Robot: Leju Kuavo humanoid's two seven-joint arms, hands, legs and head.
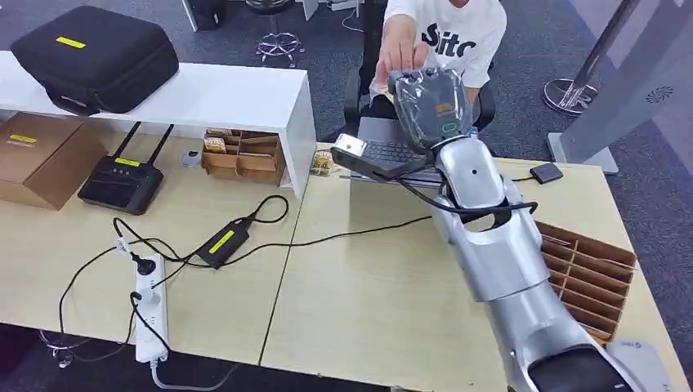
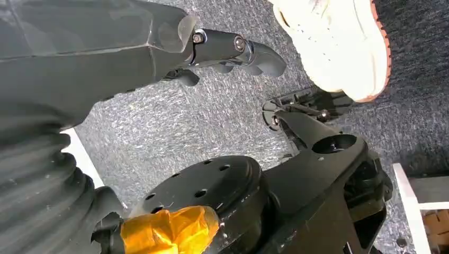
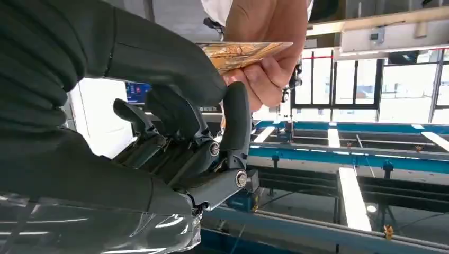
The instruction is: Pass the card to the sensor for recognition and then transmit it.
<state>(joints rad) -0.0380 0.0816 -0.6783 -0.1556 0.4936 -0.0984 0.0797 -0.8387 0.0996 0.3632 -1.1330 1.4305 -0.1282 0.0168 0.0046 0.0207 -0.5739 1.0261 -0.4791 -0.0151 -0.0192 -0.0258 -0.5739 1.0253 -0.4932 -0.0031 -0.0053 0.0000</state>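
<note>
My right hand (image 1: 431, 102) is raised over the far edge of the table, toward a person in a white shirt (image 1: 458, 33). In the right wrist view the gold-coloured card (image 3: 244, 53) lies beyond my thumb and a dark fingertip (image 3: 235, 114). The person's hand (image 3: 267, 63) grips the card. A small black sensor pad (image 1: 546, 172) lies on the table to the right of my arm. My left hand (image 2: 233, 47) hangs beside my body above the grey carpet, holding nothing, its fingers loosely extended.
A laptop (image 1: 384, 153) sits under my raised hand. A brown divided cardboard tray (image 1: 588, 273) is at the right. A power strip (image 1: 149, 306), adapter (image 1: 222, 242) and cables lie at the left, beside a router (image 1: 121, 184), a cardboard box (image 1: 37, 155) and a white shelf (image 1: 204, 94).
</note>
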